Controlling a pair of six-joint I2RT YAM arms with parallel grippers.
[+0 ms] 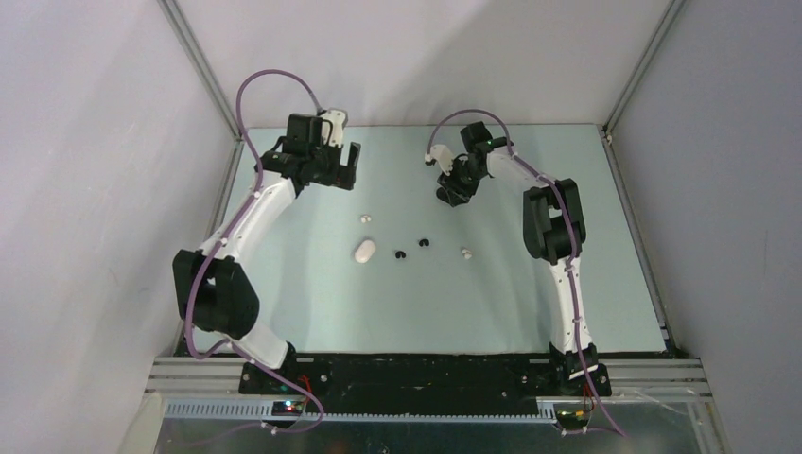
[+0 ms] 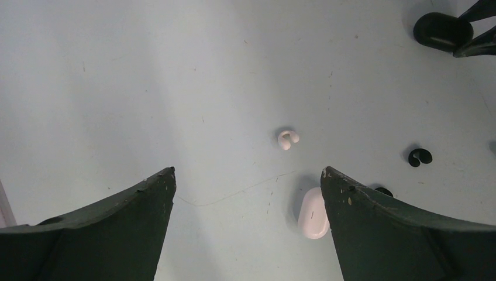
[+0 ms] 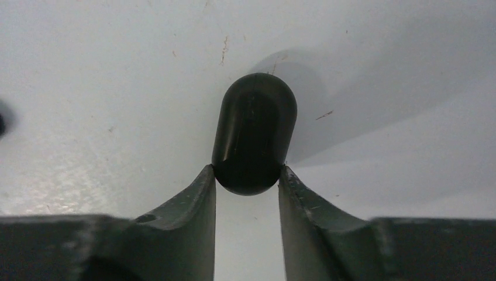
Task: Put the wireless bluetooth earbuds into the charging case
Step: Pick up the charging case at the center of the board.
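**All four buds loose on the table, both cases shut**

We've got the earbuds scattered around the middle of the top view, none of them in a case. One white earbud (image 1: 365, 218) lies just above the white charging case (image 1: 364, 251). To the right of that case come a black earbud (image 1: 400, 254), a second black earbud (image 1: 424, 243) a touch higher, and then a second white earbud (image 1: 466, 253) furthest right. They're all apart from each other, flat on the table (image 1: 312, 303).

The white charging case is lying closed, so we can't see inside it. In the left wrist view it has a tiny dark mark on its shell, way too small for us to read.

The black charging case (image 3: 254, 140) is up in the upper middle of the top view, also closed. The right gripper (image 3: 247, 172) has its fingertips pinching the case's near rounded end, one on each side. We can't make out any writing on its glossy shell.

The left gripper (image 2: 247, 174) hangs at the upper left of the top view with its jaws spread wide, holding nothing.
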